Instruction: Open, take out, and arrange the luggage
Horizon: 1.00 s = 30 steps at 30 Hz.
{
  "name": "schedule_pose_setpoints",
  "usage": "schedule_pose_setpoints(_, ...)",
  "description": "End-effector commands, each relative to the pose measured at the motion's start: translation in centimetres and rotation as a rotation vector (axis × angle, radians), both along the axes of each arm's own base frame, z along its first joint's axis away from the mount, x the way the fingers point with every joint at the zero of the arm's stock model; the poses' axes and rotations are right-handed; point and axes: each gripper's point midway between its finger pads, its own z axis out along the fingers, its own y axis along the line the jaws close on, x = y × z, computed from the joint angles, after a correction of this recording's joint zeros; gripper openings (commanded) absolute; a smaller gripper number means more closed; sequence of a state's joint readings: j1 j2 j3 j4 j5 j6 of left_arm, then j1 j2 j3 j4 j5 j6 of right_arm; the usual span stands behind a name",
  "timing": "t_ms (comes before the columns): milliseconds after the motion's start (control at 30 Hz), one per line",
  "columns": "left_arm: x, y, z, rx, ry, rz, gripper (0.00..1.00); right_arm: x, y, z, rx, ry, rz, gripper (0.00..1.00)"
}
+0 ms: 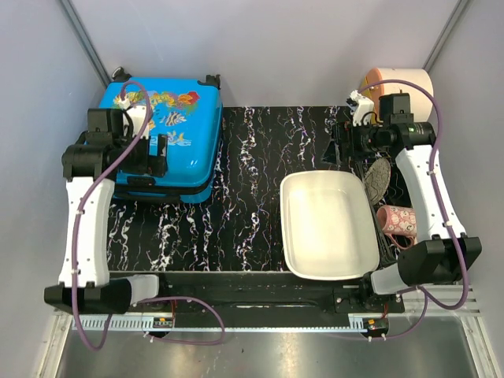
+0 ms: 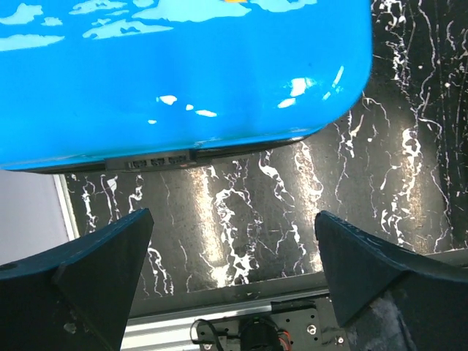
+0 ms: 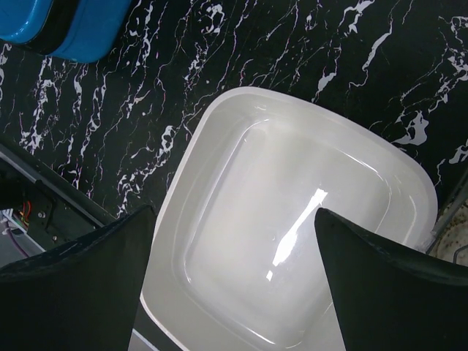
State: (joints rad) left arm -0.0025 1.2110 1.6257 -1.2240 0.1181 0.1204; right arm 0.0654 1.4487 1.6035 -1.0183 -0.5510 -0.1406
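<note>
The luggage [image 1: 165, 138], a bright blue hard-shell suitcase with a fish print, lies closed and flat at the far left of the black marbled mat. My left gripper [image 1: 157, 155] hangs over its near part, open and empty. In the left wrist view the suitcase's glossy near edge [image 2: 183, 80] fills the top, and the open gripper [image 2: 234, 248] has bare mat between its fingers [image 2: 95, 270]. My right gripper [image 1: 344, 146] is open and empty at the far right. In the right wrist view it [image 3: 234, 248] is above the white basin, with a corner of the suitcase [image 3: 66, 25] at top left.
A white rectangular basin [image 1: 293, 236] sits right of centre and also shows in the right wrist view [image 3: 241, 117]. A pink mug [image 1: 398, 220], a grey mesh item [image 1: 378, 177] and a cream and orange roll [image 1: 398, 81] stand along the right side. White walls enclose the table.
</note>
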Motion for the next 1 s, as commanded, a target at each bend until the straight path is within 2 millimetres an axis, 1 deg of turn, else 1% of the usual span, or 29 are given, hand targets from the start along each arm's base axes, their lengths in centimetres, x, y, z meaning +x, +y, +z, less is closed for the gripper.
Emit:
schedule_pose_setpoints(0, 4.2, 2.4, 1.7, 0.041, -0.070, 0.025, 0.99, 1.2, 0.8, 1.0, 0.001, -0.036, 0.027, 1.00)
schedule_pose_setpoints(33, 5.1, 3.0, 2.9, 0.055, -0.103, 0.031, 0.99, 1.2, 1.0, 1.1, 0.000, -0.040, 0.035, 1.00)
schedule_pose_setpoints(67, 6.8, 3.9, 2.5, 0.069, -0.092, 0.046, 0.99, 1.4, 1.0, 1.0, -0.002, -0.039, 0.037, 1.00)
schedule_pose_setpoints(100, 7.7, 5.3, 4.3, 0.099, -0.139, 0.077, 0.99, 1.5, 1.1, 0.7, -0.004, -0.032, 0.039, 1.00)
schedule_pose_setpoints(133, 8.6, 6.0, 4.8, 0.107, -0.151, 0.088, 0.99, 1.6, 1.3, 0.6, -0.004, -0.028, 0.043, 1.00)
schedule_pose_setpoints(167, 10.1, 7.3, 4.2, 0.115, -0.127, 0.102, 0.99, 1.6, 1.3, 0.6, -0.007, -0.026, 0.044, 0.99)
schedule_pose_setpoints(200, 11.0, 7.9, 6.2, 0.124, -0.181, 0.105, 0.99, 1.7, 1.3, 0.4, -0.013, -0.020, 0.044, 1.00)
schedule_pose_setpoints(233, 12.5, 8.8, 5.5, 0.135, -0.162, 0.116, 0.99, 1.7, 1.4, 0.3, -0.019, -0.022, 0.049, 1.00)
schedule_pose_setpoints(267, 13.2, 10.2, 6.1, 0.160, -0.182, 0.139, 0.99, 1.7, 1.3, 0.3, -0.025, -0.022, 0.051, 1.00)
schedule_pose_setpoints(300, 13.9, 11.2, 8.1, 0.187, -0.235, 0.161, 0.99, 1.8, 1.2, -0.1, -0.034, -0.012, 0.047, 1.00)
schedule_pose_setpoints(333, 15.3, 12.2, 7.1, 0.197, -0.215, 0.174, 0.99, 1.8, 1.3, -0.1, -0.041, -0.016, 0.052, 1.00)
schedule_pose_setpoints(367, 16.2, 13.7, 7.5, 0.220, -0.237, 0.195, 0.98, 1.8, 1.2, -0.2, -0.044, -0.008, 0.049, 1.00)
schedule_pose_setpoints(400, 16.7, 14.8, 8.4, 0.248, -0.264, 0.225, 0.98, 2.0, 1.1, -0.5, -0.050, -0.003, 0.048, 1.00)
schedule_pose_setpoints(433, 17.8, 15.8, 7.4, 0.262, -0.251, 0.236, 0.97, 2.0, 1.1, -0.6, -0.054, -0.001, 0.047, 1.00)
schedule_pose_setpoints(467, 18.7, 17.1, 7.9, 0.285, -0.287, 0.253, 0.96, 2.0, 1.1, -0.8, -0.058, 0.002, 0.045, 1.00)
schedule_pose_setpoints(533, 19.8, 19.0, 7.0, 0.318, -0.290, 0.289, 0.93, 2.1, 1.1, -1.0, -0.068, 0.006, 0.045, 1.00)
schedule_pose_setpoints(567, 20.7, 19.9, 7.6, 0.349, -0.332, 0.299, 0.92, 2.0, 1.1, -1.2, -0.072, 0.009, 0.048, 1.00)
schedule_pose_setpoints(633, 21.6, 21.2, 6.9, 0.387, -0.339, 0.321, 0.90, 2.0, 1.0, -1.5, -0.084, 0.014, 0.052, 1.00)
schedule_pose_setpoints(667, 22.3, 21.9, 7.5, 0.412, -0.373, 0.324, 0.89, 1.9, 1.0, -1.9, -0.093, 0.023, 0.055, 1.00)
schedule_pose_setpoints(700, 22.7, 22.4, 7.3, 0.422, -0.378, 0.326, 0.89, 1.9, 0.9, -2.1, -0.102, 0.022, 0.052, 1.00)
schedule_pose_setpoints(733, 23.4, 23.0, 6.7, 0.432, -0.375, 0.333, 0.88, 1.8, 0.8, -2.3, -0.107, 0.026, 0.055, 1.00)
schedule_pose_setpoints(767, 23.8, 23.8, 7.0, 0.447, -0.397, 0.346, 0.87, 1.7, 0.8, -2.6, -0.110, 0.034, 0.055, 1.00)
schedule_pose_setpoints(800, 24.2, 24.1, 6.8, 0.454, -0.401, 0.345, 0.87, 1.7, 0.7, -2.7, -0.112, 0.036, 0.054, 1.00)
schedule_pose_setpoints(833, 24.9, 24.6, 6.0, 0.464, -0.393, 0.347, 0.86, 1.7, 0.8, -2.8, -0.116, 0.038, 0.056, 1.00)
schedule_pose_setpoints(867, 25.1, 25.0, 5.5, 0.479, -0.384, 0.341, 0.85, 1.6, 0.7, -3.1, -0.119, 0.045, 0.057, 1.00)
schedule_pose_setpoints(933, 25.9, 25.3, 3.8, 0.474, -0.362, 0.311, 0.81, 1.6, 0.7, -3.2, -0.125, 0.048, 0.059, 1.00)
schedule_pose_setpoints(967, 26.1, 25.4, 3.4, 0.487, -0.355, 0.296, 0.79, 1.6, 0.6, -3.3, -0.127, 0.049, 0.058, 1.00)
